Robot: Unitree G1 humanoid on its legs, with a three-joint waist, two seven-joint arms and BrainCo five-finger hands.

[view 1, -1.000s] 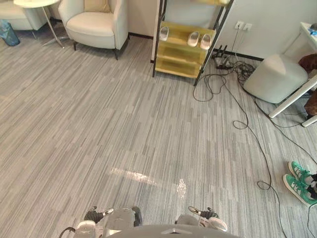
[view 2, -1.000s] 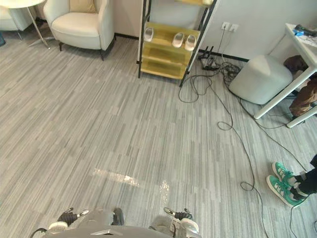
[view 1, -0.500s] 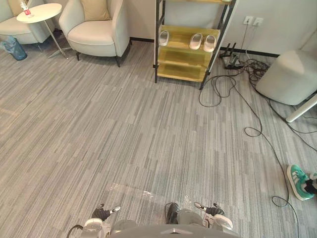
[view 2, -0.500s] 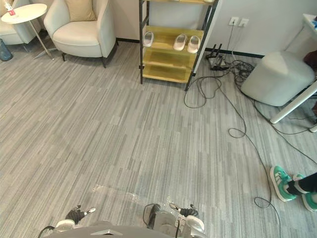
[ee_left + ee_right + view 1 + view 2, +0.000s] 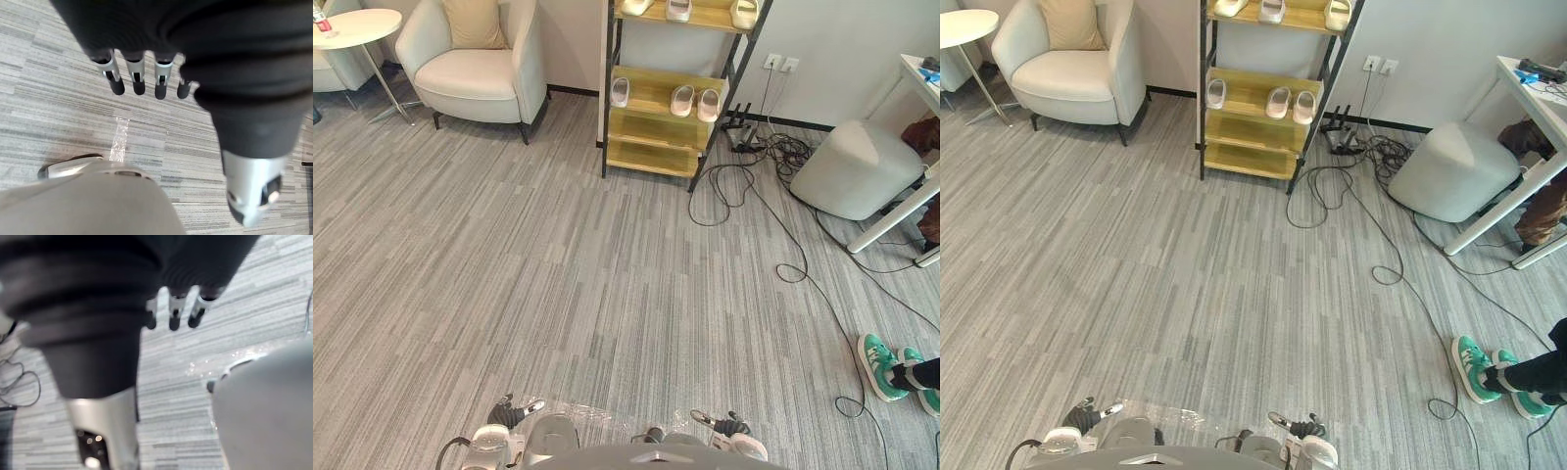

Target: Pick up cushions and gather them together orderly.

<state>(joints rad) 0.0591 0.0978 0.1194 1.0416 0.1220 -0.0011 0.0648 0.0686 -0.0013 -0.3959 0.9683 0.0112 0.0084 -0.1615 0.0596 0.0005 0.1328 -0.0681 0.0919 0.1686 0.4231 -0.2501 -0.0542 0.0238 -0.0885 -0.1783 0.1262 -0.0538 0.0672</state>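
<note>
The one cushion (image 5: 475, 22) in sight, a tan one, leans upright against the back of the cream armchair (image 5: 478, 70) at the far left corner of the grey striped floor (image 5: 558, 264), well apart from the robot. Both hands hang low at the near edge of the floor: the left hand (image 5: 139, 73) has its fingers straight and spread with nothing in them, and the right hand (image 5: 173, 311) has its fingers loose and empty too. So the cushion sits on the chair and not in either hand; whether it is waiting to be fetched or is already where it belongs, this scene fits both. Now the risks: a white round side table (image 5: 360, 27) stands just beside the armchair, and an arm swinging wide near it could knock it. Off to the right, black cables (image 5: 773, 211) loop across the floor from the wall sockets past the yellow shoe rack (image 5: 661, 108) toward the grey pouf (image 5: 857, 166), a real snag for a walking robot. A person's green sneakers (image 5: 886, 357) stand at the right edge, close enough to get in the way of a turn.
</note>
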